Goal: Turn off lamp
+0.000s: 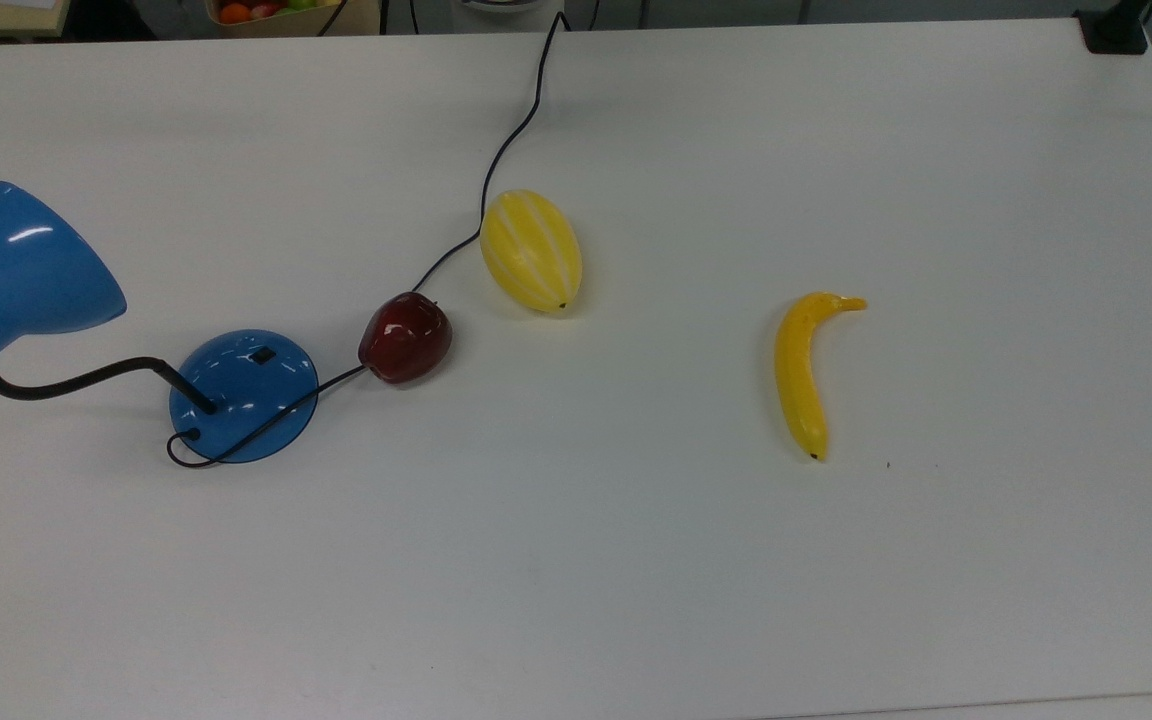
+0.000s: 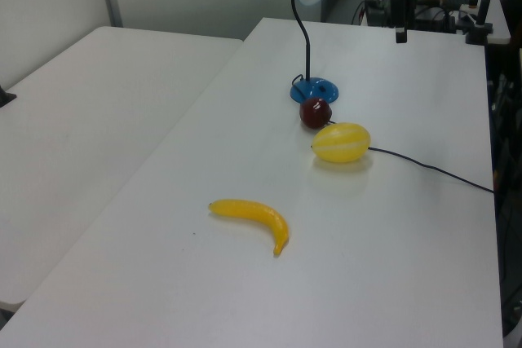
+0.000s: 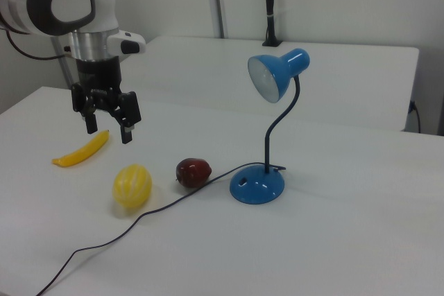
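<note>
The blue lamp stands at the top view's left, with its cone shade (image 1: pixel 21 270) leaning out past the round base (image 1: pixel 243 395). A small black switch (image 1: pixel 261 354) sits on the dome. In the right view the shade (image 3: pixel 272 75) faces the camera above the base (image 3: pixel 257 185), and I cannot tell whether it is lit. The lamp (image 2: pixel 312 87) also stands far back in the left view. My gripper (image 3: pixel 109 128) hangs open and empty in the air, well to the right view's left of the lamp, above the fruit. It is seen edge-on as gripper (image 2: pixel 400 30) in the left view.
A dark red apple (image 1: pixel 405 337) lies on the lamp's black cord (image 1: pixel 506 150) beside the base. A yellow striped melon (image 1: pixel 531 250) and a banana (image 1: pixel 802 375) lie further to the top view's right. A black clamp (image 1: pixel 1116 30) sits at the far corner.
</note>
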Available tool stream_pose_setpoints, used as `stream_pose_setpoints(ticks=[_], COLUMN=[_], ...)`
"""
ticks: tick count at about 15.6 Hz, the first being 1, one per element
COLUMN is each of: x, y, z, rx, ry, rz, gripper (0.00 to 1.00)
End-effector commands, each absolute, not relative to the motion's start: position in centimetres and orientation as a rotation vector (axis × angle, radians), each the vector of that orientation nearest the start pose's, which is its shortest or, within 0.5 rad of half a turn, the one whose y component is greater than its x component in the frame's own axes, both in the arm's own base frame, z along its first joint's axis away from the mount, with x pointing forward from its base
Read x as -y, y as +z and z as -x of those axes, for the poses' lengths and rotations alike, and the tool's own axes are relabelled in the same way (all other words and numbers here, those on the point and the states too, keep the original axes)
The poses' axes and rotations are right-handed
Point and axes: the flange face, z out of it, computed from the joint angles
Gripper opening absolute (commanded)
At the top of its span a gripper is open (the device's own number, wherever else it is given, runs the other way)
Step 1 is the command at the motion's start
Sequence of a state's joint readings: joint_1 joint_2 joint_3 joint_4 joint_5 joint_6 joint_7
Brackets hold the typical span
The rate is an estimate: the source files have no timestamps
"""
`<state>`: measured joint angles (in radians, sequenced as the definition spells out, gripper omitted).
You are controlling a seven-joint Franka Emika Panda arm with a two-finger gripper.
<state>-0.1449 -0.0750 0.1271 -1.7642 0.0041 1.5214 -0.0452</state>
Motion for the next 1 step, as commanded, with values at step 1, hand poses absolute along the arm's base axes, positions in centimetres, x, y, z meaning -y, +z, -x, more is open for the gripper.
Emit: stream_pose_setpoints(ticks=[1], x=[0.65], y=[57.70], z=[-51.28], rx=[0.054], ry=[0.277], rz=[3.106], gripper=[1.00])
